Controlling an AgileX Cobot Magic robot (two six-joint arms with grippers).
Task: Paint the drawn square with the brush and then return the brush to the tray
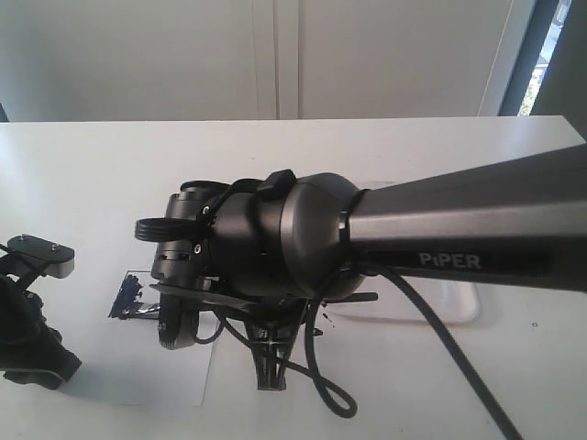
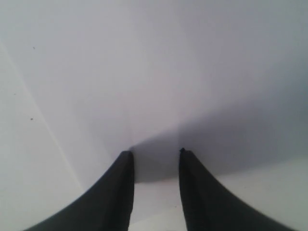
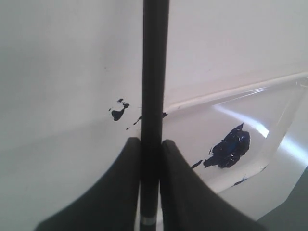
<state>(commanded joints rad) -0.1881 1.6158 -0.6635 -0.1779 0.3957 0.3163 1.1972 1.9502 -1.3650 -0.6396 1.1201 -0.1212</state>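
The right arm (image 1: 459, 220) is nearest the exterior camera: a smooth, dark, tapered housing with a rounded joint and looped black cable.

1. The right gripper (image 3: 151, 140) is clenched on the brush (image 3: 155, 57). Both curved matte black fingers (image 3: 185, 192) press the straight, thin, glossy black handle from either side. A pale band rings the handle behind the fingers.
2. The tray (image 3: 231, 91) lies just beside this gripper. It is glossy clear-white plastic with a raised rounded rim, holding an irregular dark blue paint blob (image 3: 230, 149).
3. The drawn square (image 1: 127, 295), smeared dark blue, lies on the flat white paper sheet (image 1: 138, 367), near the gripper on the side away from the tray.
4. Small dark paint specks (image 3: 117, 113) mark the white surface just ahead of the fingers.
5. The left gripper (image 2: 155, 153) is released, its fingers apart over the plain white tabletop (image 1: 92, 165).
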